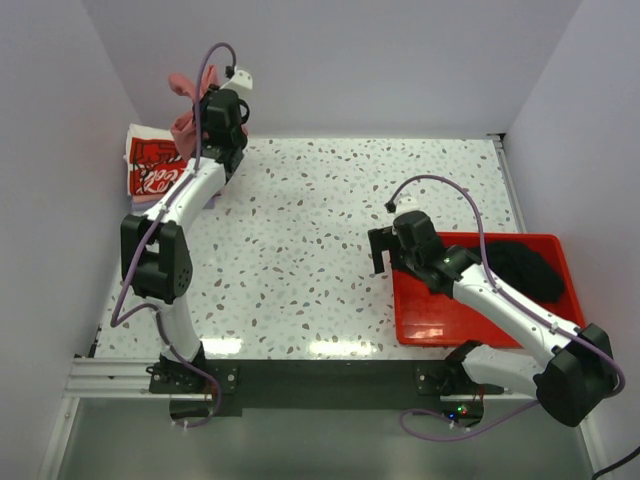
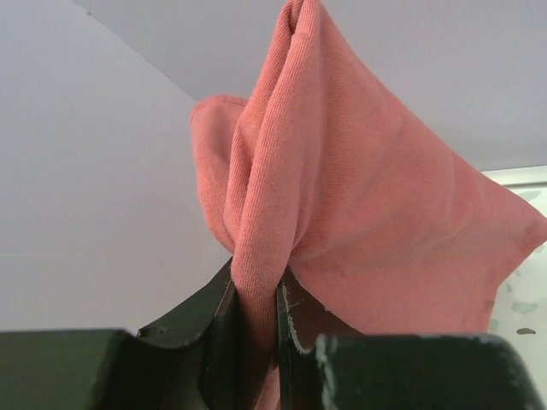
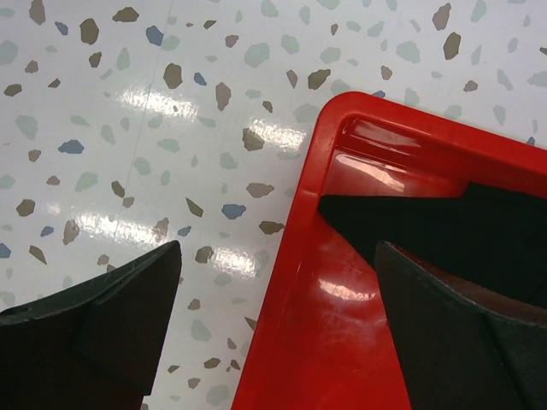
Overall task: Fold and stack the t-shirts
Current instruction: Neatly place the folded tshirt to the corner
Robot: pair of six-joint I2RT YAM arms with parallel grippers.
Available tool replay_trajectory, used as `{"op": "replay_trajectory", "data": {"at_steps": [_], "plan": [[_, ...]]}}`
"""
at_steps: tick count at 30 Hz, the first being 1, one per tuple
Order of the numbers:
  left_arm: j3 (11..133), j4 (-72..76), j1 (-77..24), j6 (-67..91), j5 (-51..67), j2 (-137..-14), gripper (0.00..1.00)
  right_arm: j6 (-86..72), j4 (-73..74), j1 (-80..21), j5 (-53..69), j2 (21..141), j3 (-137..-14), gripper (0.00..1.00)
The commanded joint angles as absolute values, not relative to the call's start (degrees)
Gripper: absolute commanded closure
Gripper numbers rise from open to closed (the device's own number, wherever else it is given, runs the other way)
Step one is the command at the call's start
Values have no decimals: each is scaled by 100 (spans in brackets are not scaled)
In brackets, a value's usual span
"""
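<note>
My left gripper (image 1: 212, 105) is raised at the far left and shut on the dusty-red t-shirt (image 1: 184, 108). In the left wrist view the red cloth (image 2: 342, 188) is pinched between the fingers (image 2: 224, 329) and bunches up above them. A folded white t-shirt with red Coca-Cola print (image 1: 152, 165) lies below it by the left wall. The black t-shirt (image 1: 525, 268) lies crumpled in the red bin (image 1: 430, 318). My right gripper (image 1: 383, 252) is open and empty over the bin's far-left corner; black cloth (image 3: 444, 226) shows inside.
The speckled white table (image 1: 330, 230) is walled on the left, back and right. The red bin sits at the front right. The left arm (image 1: 160, 255) stretches along the left side.
</note>
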State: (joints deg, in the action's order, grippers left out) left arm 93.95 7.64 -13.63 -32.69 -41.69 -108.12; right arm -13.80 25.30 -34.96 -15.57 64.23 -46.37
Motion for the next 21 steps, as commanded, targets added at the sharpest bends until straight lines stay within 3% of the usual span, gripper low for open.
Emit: {"op": "replay_trajectory", "data": {"at_steps": [1, 21], "plan": [[9747, 1046, -1318, -3463, -4096, -10573, 100, -1301, 2513, -3489, -1749, 6434, -4825, 1], [9431, 1257, -405, -2901, -3587, -11329, 100, -1380, 2882, -3498, -1890, 6574, -5071, 1]]}}
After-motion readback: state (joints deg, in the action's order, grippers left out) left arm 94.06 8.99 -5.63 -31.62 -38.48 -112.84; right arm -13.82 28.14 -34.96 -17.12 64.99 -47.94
